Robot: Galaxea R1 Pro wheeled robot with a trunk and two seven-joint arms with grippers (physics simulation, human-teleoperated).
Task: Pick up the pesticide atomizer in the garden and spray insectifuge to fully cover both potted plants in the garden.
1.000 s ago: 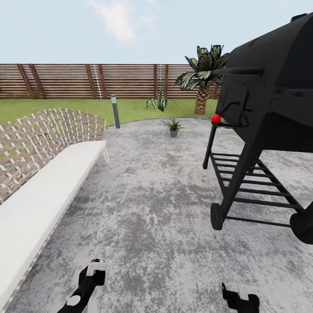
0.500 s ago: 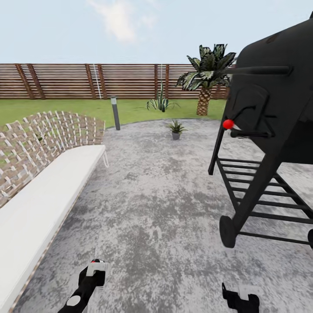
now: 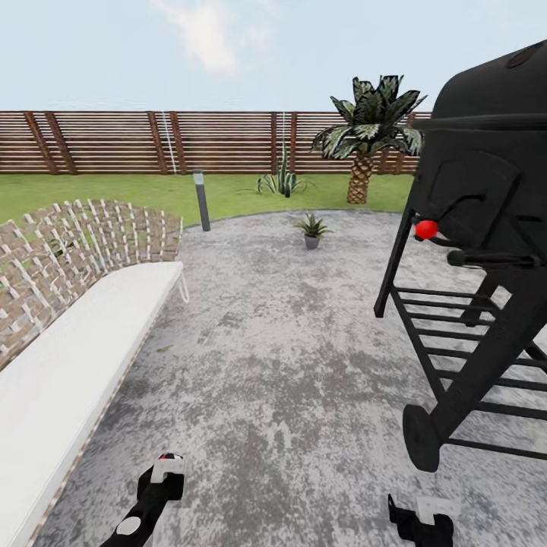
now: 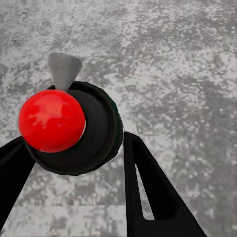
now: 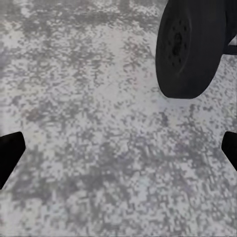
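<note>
My left gripper (image 3: 162, 486) sits low at the head view's bottom left, shut on the pesticide atomizer (image 3: 169, 465), of which a pale head with a red spot shows. From the left wrist camera the atomizer (image 4: 94, 131) is a dark round body with a red ball on top and a grey nozzle, held between the black fingers (image 4: 148, 182). My right gripper (image 3: 419, 521) hangs open over the patio, its fingertips (image 5: 10, 153) wide apart. One potted plant (image 3: 311, 229) stands far ahead near the patio's back edge. The second potted plant is out of view.
A black grill (image 3: 486, 228) on wheels stands close on the right, one wheel (image 5: 190, 47) near my right gripper. A wicker bench (image 3: 83, 304) with a white cushion lines the left. Beyond are a grey bollard lamp (image 3: 201, 199), an agave (image 3: 282, 181), a palm (image 3: 368, 129) and the slat fence (image 3: 152, 142).
The whole head view has shifted: the grill now looms larger and further right, and the bench sits lower left, so the camera has moved forward. Both arms keep their places in the picture.
</note>
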